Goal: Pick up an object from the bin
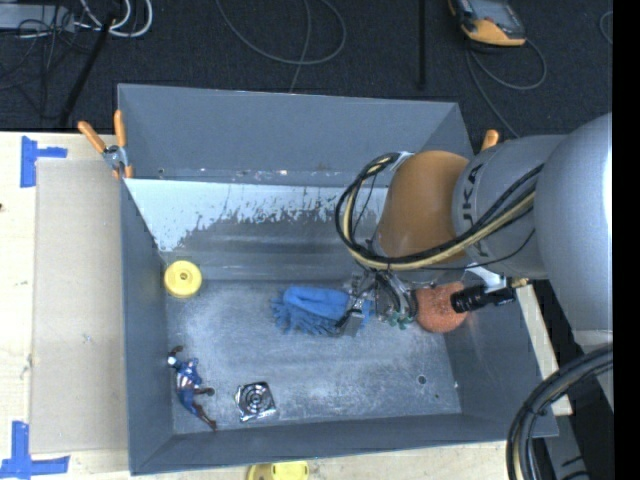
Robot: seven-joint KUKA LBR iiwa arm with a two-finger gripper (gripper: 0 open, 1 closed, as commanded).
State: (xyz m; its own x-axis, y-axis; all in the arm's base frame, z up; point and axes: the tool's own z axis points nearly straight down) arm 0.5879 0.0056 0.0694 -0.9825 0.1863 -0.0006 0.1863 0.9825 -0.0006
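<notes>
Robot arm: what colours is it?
The arm is big, round and silver-grey. Its wrist wears a smooth orange cover. Black and yellow cables loop round that, and a small dark gripper sits at the end.

The arm (pixel 575 203) at the right of the frame is a thick, rounded silver-grey link. A smooth, domed orange cover (pixel 425 213) caps the wrist at centre right, with black and yellow cables (pixel 350 223) looping round it. Below it the gripper (pixel 362 310) is a small dark metal cluster with thin wires.
</notes>
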